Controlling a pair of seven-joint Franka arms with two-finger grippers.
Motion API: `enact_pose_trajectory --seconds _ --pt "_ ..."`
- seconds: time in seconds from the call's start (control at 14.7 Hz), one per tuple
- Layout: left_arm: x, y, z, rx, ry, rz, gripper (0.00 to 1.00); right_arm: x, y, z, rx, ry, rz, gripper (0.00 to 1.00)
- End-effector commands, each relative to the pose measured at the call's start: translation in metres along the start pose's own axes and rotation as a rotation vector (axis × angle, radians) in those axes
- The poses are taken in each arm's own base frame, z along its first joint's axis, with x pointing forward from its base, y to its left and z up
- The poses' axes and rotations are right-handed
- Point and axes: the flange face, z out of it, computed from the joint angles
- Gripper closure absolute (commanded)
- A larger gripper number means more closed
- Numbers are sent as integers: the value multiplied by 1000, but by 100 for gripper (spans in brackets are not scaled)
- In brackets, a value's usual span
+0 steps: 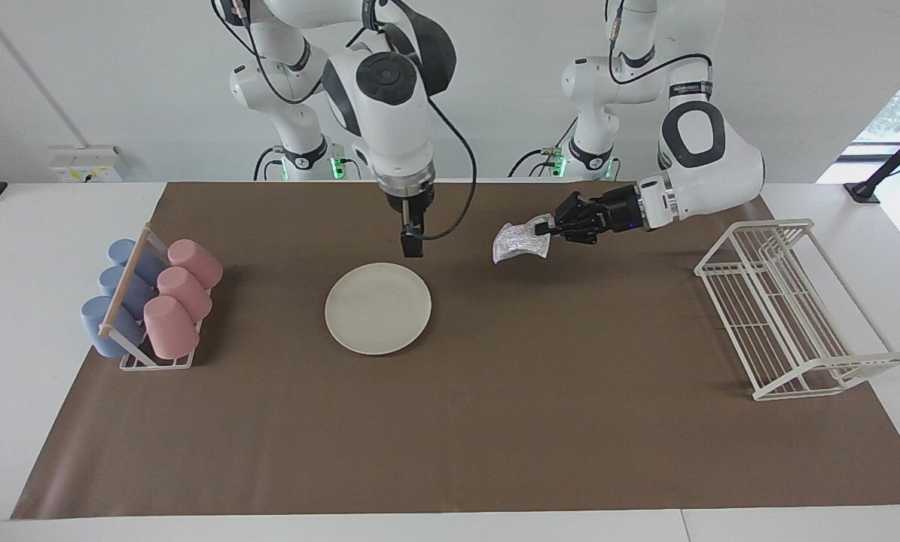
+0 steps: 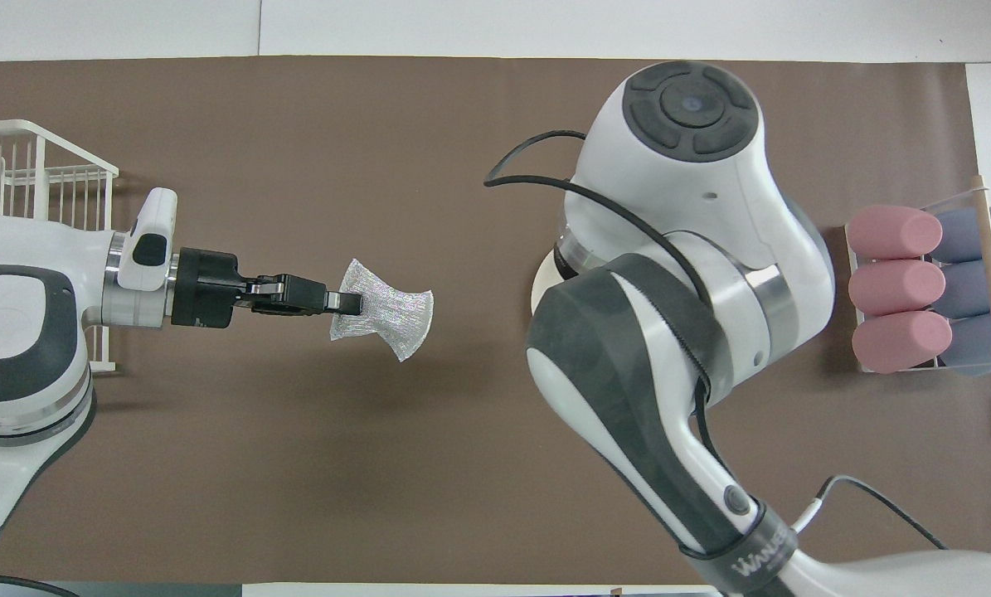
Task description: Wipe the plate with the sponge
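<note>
On the worktop, the plate (image 1: pixel 378 308) lies flat, the right gripper (image 1: pixel 412 246) hanging empty over its rim, jaws spread. The left gripper (image 1: pixel 549 226) pinches the sponge (image 1: pixel 520 242) in mid-air beside it. A good wipe calls for lowering the sponge flat onto the plate, pressing lightly.

Brown mat (image 1: pixel 495 421) covers most of the white tabletop (image 1: pixel 35 226); bare white margins show at both ends and along the edge farthest from the robots.

White wire rack (image 1: pixel 792 309) at the left arm's end of the mat, its outer feet at the mat's edge, nothing in it.

Cup holder (image 1: pixel 144 316) at the right arm's end, just inside the mat's edge. Three pink cups (image 1: pixel 182 290) and three blue cups (image 1: pixel 122 290) lie on their sides in two rows, pink toward the mat's middle, blue toward the table's end. A wooden bar (image 1: pixel 127 282) runs over the blue row.
</note>
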Motion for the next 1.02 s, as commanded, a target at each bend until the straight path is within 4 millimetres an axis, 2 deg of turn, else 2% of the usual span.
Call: enact_pose_trajectory --seconds 0.0,0.2,0.34,0.48,0.61,0.81,0.95 --pt "7 27 -27 116 -1 -39 100 67 -7 13 -45 1 -61 0" --pt "11 52 -47 288 17 -87 100 171 -32 20 -61 -22 -174 0" --pt "10 66 -59 401 1 -108 100 228 -43 16 -46 -47 -279 0" --pt "8 70 -74 521 -9 -113 100 287 -49 7 -5 -64 -405 0" --pt "5 74 -86 650 -21 -105 100 316 -45 -8 30 -62 -569 0" --pt "4 80 -104 869 -36 -103 100 355 -26 -40 92 -36 -819 0" --pt "0 78 -121 1004 -55 -109 100 353 -17 -51 102 -22 -1018 0"
